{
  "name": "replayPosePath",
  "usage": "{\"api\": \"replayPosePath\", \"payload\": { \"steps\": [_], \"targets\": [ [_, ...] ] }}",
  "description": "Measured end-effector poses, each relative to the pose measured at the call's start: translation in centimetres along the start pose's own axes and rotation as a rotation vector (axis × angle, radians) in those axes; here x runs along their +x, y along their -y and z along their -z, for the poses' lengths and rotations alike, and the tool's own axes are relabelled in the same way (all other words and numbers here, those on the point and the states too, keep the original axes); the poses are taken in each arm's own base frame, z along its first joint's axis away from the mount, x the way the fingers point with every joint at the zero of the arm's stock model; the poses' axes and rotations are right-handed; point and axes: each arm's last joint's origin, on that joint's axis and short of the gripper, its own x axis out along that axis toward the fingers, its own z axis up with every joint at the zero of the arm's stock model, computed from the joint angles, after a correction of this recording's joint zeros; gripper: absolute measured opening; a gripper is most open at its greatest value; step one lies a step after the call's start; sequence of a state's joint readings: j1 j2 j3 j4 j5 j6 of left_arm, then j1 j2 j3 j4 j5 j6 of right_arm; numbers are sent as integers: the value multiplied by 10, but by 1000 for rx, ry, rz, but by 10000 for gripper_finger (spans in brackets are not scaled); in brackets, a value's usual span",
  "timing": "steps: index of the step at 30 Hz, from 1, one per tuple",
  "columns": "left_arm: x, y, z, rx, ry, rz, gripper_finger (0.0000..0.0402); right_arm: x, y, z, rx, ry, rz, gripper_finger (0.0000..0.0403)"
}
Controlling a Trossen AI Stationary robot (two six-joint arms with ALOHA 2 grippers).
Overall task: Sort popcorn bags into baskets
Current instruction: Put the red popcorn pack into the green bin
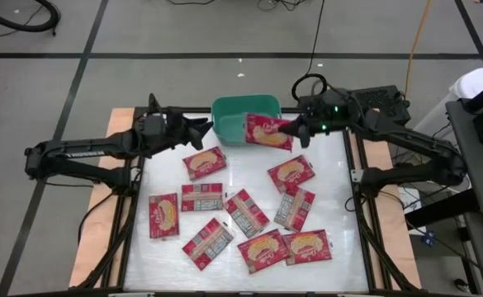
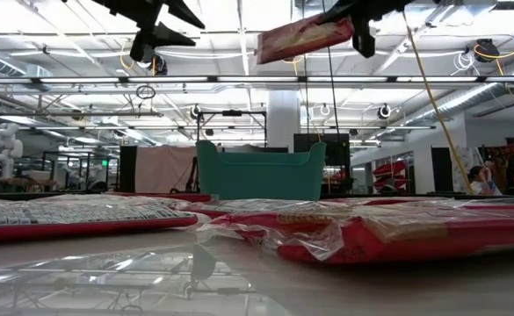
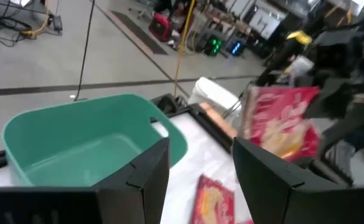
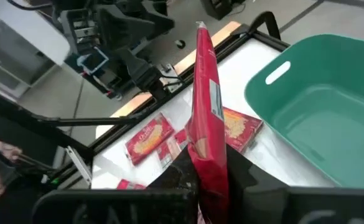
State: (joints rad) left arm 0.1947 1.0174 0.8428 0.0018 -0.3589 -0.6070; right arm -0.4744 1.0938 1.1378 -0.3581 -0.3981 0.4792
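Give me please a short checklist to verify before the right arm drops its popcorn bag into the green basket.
1. Right pincer shut on the held popcorn bag: ok.
2. Bag lifted clear of the table: ok, the low view shows it high up.
3. Bag fully above the green basket: not ok, its right end sticks out past the right rim.
4. Basket inside free: ok, empty in both wrist views.
5. Left pincer out of the drop path: cannot tell; it hovers open at the basket's left edge.
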Motion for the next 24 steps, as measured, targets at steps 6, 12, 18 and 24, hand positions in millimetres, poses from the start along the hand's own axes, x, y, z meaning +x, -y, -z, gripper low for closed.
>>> {"api": "replayPosePath", "payload": {
  "steps": [6,12,18,24],
  "targets": [
    [5,-1,2,-40,-6,-12,179,5,21,-11,-43,-55,-79,13],
    [11,0,6,-49,-10,-12,179,8,18,-23,-115,-58,-121,13],
    [18,0,4,-17,23,15,184,12,15,-38,-135,-87,-85,13],
    [27,-12,-5,42,37,18,228,30,21,-53,-83,-151,46,13]
  ]
}}
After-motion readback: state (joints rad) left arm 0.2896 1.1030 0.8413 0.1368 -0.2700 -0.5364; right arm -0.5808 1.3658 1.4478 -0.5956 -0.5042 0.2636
